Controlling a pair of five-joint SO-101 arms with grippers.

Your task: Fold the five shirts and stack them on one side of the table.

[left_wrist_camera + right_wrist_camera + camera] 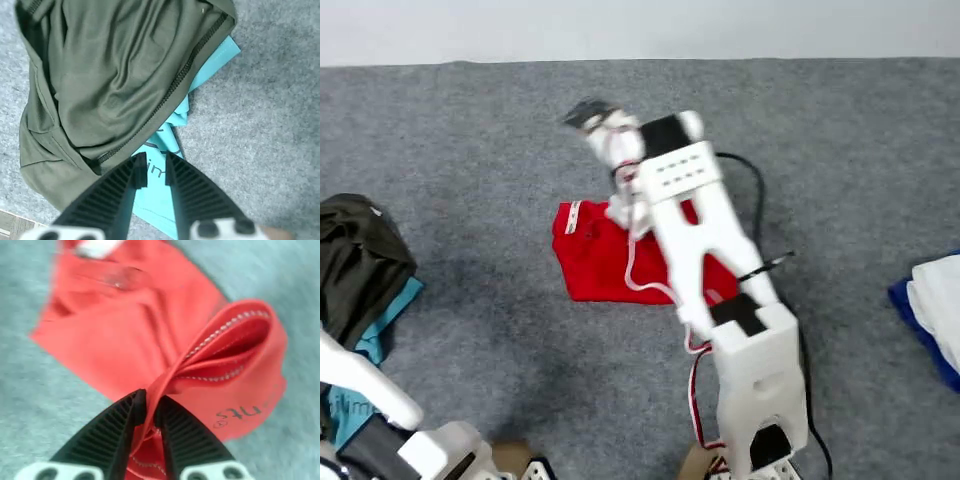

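The right pincer (150, 402) is clamped on a folded edge of the red shirt (120, 340), which lies near the middle of the grey worktop (470, 150) with one stitched hem lifted into a loop. Hazard: the grip appears to take only a thin margin of cloth, so the edge may slip out under tension and the fold collapse. A pull on a single point may also drag the whole garment across the worktop instead of turning it over, leaving the fold skewed. The left pincer (155, 162) hangs just above the teal shirt (157, 205), its jaws a narrow slot apart and nothing between them. The olive shirt (110, 75) lies crumpled on top of the teal one at the left side. Both look unfolded, and lifting one may carry the other with it. A blue and white stack (935, 305) sits at the right edge. Dark lettering shows on the red shirt near its hem, and on the teal shirt by the left pincer. Both are partly hidden and cannot be read in full.
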